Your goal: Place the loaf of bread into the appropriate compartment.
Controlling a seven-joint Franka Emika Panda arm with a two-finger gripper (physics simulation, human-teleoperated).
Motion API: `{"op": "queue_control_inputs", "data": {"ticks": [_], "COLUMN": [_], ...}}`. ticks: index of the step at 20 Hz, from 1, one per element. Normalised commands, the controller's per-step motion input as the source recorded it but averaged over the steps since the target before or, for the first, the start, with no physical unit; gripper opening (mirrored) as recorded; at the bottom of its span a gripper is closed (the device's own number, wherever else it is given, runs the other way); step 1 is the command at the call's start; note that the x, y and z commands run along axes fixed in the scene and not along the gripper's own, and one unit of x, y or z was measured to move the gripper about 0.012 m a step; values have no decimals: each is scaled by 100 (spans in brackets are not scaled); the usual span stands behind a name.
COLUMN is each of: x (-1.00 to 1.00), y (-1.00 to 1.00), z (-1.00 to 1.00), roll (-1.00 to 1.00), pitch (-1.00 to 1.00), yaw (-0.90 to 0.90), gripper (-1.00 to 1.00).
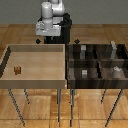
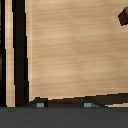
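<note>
The loaf of bread (image 1: 17, 70) sits low in the light tray (image 1: 35, 80), far from my jaws (image 1: 48, 41), which stand apart and empty, so I should center above it before descending.

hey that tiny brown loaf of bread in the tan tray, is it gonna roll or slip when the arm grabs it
The tiny tan-brown blocky loaf of bread looks squat and flat-sided, so it probably won't roll. It sits alone on the light-tan wooden tray's smooth floor, so a nudge may slide it. It looks small beside the arm, so it could slip from an off-centre grip.
</note>
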Motion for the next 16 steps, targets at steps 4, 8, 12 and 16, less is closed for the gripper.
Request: {"op": "queue_control_inputs", "data": {"ticks": [4, 8, 12, 16], "x": [0, 0, 0, 0], "y": [0, -50, -100, -100], "z": [0, 0, 0, 0], "roll": [0, 0, 0, 0], "pitch": [0, 0, 0, 0], "yaw": [0, 0, 0, 0], "gripper": [100, 100, 100, 100]}}
